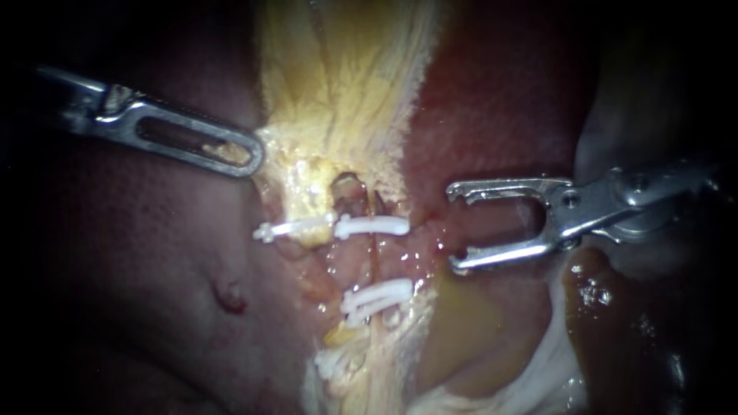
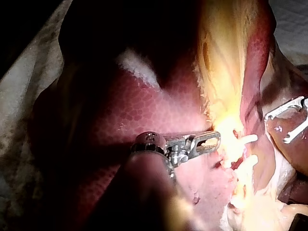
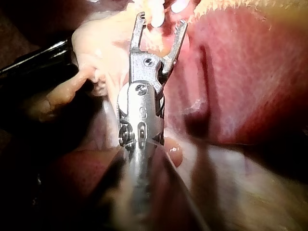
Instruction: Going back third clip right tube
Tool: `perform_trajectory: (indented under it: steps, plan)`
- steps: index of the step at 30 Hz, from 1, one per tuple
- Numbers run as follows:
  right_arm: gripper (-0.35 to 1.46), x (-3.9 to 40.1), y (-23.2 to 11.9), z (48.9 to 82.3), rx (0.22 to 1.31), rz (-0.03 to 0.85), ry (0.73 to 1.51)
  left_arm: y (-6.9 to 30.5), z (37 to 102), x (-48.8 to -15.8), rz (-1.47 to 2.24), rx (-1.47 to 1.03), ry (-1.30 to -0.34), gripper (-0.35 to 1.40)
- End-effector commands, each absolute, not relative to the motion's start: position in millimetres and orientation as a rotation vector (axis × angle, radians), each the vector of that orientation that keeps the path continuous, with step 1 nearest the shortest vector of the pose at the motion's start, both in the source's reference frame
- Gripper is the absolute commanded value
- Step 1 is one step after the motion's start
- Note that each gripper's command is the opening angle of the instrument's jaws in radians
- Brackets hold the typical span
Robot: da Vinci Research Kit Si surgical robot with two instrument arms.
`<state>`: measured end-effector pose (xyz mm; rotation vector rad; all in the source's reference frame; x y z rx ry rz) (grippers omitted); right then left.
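Observation:
On the thin reddish right tube sit white clips: one high and a close pair lower down. Another white clip crosses the yellowish left tube beside them. My right instrument stands just right of the clips, over the liver, with its forked jaws wide open and empty; in the right wrist view a clip lies just ahead. My left instrument has its windowed jaws shut on the edge of the yellow gallbladder tissue, also shown in the left wrist view.
Red liver lies right of the yellow tissue and dark liver on the left. A wet, yellow-brown patch and pale membrane sit below my right instrument. More pale tissue lies low, below the clips.

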<state>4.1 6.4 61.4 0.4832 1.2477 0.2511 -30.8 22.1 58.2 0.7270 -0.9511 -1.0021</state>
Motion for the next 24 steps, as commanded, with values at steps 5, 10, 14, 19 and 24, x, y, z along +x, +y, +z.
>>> perform_trajectory:
  steps: [5, 10, 14, 19, 24]
  plan:
    - [0.50, 4.1, 6.2, 61.3, 0.483, 0.250, 1.248, 21.3, 59.9, -32.9, -0.986, 0.736, -0.945, -0.35]
    - [0.50, 3.9, 6.1, 61.2, 0.484, 0.248, 1.245, 21.0, 61.3, -34.4, -0.962, 0.735, -0.949, -0.35]
    - [0.50, 3.9, 6.1, 61.1, 0.484, 0.248, 1.245, 21.0, 62.1, -35.1, -0.956, 0.735, -0.950, -0.35]
    - [0.50, 3.8, 6.1, 61.1, 0.484, 0.248, 1.245, 21.0, 62.0, -35.1, -0.951, 0.739, -0.950, -0.35]
    - [0.50, 3.8, 6.1, 61.1, 0.484, 0.249, 1.245, 21.1, 61.9, -35.0, -0.949, 0.742, -0.950, -0.35]
